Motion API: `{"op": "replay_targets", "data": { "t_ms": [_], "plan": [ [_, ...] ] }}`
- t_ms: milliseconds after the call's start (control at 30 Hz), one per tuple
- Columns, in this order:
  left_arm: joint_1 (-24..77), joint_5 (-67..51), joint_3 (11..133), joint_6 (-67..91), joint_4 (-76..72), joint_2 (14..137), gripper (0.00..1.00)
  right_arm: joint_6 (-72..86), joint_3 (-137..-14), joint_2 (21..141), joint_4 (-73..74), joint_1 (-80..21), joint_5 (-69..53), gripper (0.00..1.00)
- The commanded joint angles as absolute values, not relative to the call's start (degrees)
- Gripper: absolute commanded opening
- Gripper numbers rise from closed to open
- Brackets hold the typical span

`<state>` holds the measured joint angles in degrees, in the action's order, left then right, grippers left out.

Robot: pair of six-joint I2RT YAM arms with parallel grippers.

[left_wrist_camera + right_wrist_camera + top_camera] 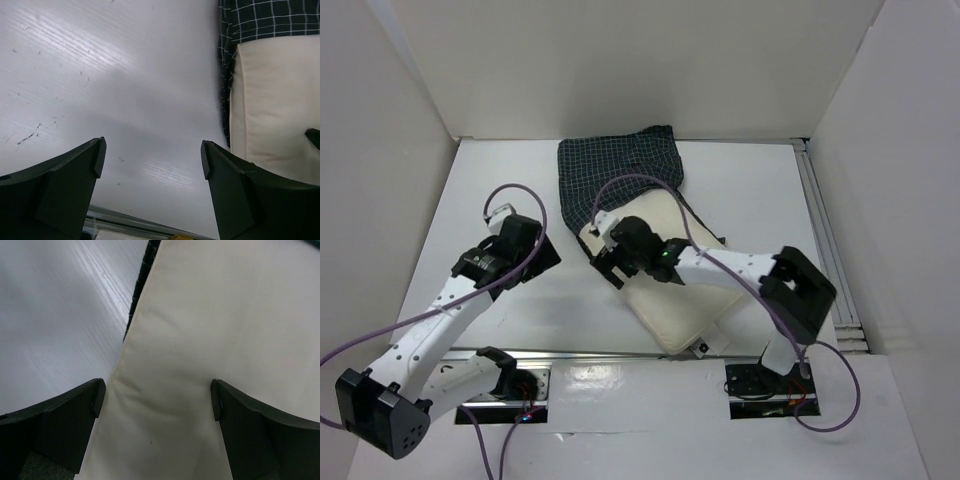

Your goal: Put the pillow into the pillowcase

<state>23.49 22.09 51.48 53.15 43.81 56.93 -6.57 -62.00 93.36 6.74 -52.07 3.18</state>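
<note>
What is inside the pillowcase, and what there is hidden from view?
The far end of the cream pillow enters the checked pillowcase; the greater part lies outside it, in plain sight. How far the pillow reaches inside cannot be seen, because the cloth covers it.

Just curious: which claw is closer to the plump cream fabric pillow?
Right. The right claw hangs directly over the plump cream fabric pillow; the left claw stands beside it, over white tabletop.

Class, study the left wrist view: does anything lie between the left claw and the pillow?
Nothing visible blocks it. Bare table lies between the open left claw and the pillow. Only a thin strip of the pillowcase shows along the pillow's edge on that side.
</note>
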Motion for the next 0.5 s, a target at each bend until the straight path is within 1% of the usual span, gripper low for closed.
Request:
{"op": "replay_targets", "data": {
  "t_ms": [0, 167, 200, 233, 267, 300, 367, 400, 467],
  "plan": [
    [21.28, 19.78, 49.22, 55.11, 41.58, 55.72, 0.94, -9.32, -65.38, 100.43, 2.99, -53.96, 11.68, 1.00],
    [19.42, 19.25, 48.70, 54.40, 42.28, 55.72, 0.94, -6.77, -66.88, 107.22, 5.10, -53.96, 16.60, 1.00],
    [19.42, 18.64, 48.17, 54.40, 41.75, 55.72, 0.94, -5.90, -67.49, 108.36, 5.10, -53.96, 20.09, 0.93],
    [19.42, 18.63, 46.95, 54.40, 40.96, 55.72, 0.94, -5.37, -67.50, 110.54, 5.10, -53.96, 21.78, 0.83],
    [19.42, 16.72, 46.32, 53.62, 39.91, 55.72, 0.94, -4.40, -68.20, 111.44, 5.10, -53.96, 23.97, 0.65],
    [19.42, 16.09, 45.71, 53.61, 37.38, 55.72, 0.94, -3.09, -68.90, 111.97, 3.62, -53.96, 29.21, 0.01],
    [19.42, 12.51, 43.69, 50.98, 33.51, 56.24, 0.94, -2.29, -69.96, 111.28, 3.60, -53.96, 29.27, 0.00],
    [19.42, 10.83, 42.90, 50.19, 28.18, 56.25, 0.94, -2.29, -69.96, 110.14, 3.60, -53.96, 29.27, 0.00],
    [20.47, 6.88, 41.06, 48.44, 22.09, 59.04, 0.94, -2.90, -68.57, 104.44, 0.89, -53.96, 24.89, 0.00]
  ]
}}
